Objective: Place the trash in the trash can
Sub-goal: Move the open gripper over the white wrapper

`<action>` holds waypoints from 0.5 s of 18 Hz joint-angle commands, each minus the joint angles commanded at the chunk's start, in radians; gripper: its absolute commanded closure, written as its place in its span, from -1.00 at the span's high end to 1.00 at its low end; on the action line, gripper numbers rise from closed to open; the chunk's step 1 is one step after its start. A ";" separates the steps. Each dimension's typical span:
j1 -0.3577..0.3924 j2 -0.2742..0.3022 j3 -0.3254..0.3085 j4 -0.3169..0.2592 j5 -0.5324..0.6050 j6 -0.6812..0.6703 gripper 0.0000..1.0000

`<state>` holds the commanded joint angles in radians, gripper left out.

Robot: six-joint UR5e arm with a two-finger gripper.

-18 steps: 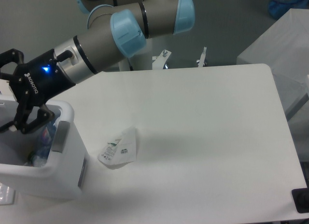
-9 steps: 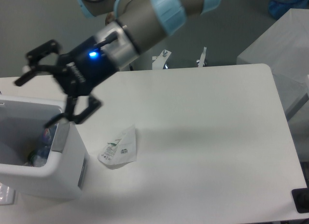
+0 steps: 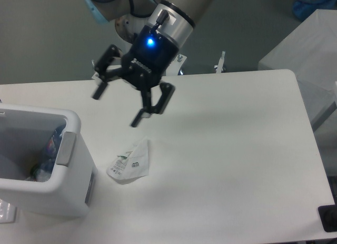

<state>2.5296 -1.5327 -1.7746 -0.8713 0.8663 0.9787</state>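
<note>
White table (image 3: 231, 149), wrapper (image 3: 129, 161) beside bin (image 3: 68, 186)

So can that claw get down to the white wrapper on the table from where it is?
Probably yes. The claw hangs open in the air above the wrapper, which lies flat by itself on the table, beside the trash can, with nothing in between.

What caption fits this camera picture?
Open end effector hovers above the wrapper; bottle lies in the trash can.

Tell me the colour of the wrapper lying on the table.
White with small green-black print; the wrapper shows clearly in the fixed camera view.
</note>
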 joint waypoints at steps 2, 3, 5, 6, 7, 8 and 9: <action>-0.006 0.034 -0.057 -0.006 0.069 0.000 1.00; -0.018 0.046 -0.087 -0.008 0.086 -0.003 1.00; -0.043 0.072 -0.144 -0.009 0.124 -0.011 1.00; -0.046 0.081 -0.166 -0.011 0.153 -0.012 1.00; -0.069 0.083 -0.181 -0.011 0.178 -0.015 1.00; -0.098 0.077 -0.195 -0.012 0.204 -0.023 1.00; -0.118 0.069 -0.203 -0.012 0.232 -0.034 1.00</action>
<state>2.4116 -1.4633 -1.9772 -0.8836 1.0981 0.9450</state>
